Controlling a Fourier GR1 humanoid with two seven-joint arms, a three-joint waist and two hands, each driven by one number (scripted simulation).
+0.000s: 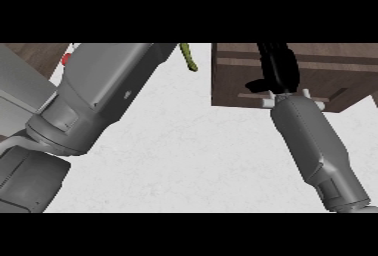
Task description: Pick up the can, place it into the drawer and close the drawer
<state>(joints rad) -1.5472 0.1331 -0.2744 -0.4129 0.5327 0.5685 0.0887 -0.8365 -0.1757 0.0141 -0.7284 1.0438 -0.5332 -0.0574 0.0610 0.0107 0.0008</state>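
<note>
The right hand (277,65) is seen stretched over the brown drawer (244,75), fingers straight, nothing held. The left hand's fingers cannot be told, only its forearm (96,100) shown.

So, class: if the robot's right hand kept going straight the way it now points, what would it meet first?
The right hand points up the view and already lies over the brown wooden drawer unit, so it would likely meet that first. Depth is unclear from this one view.
</note>
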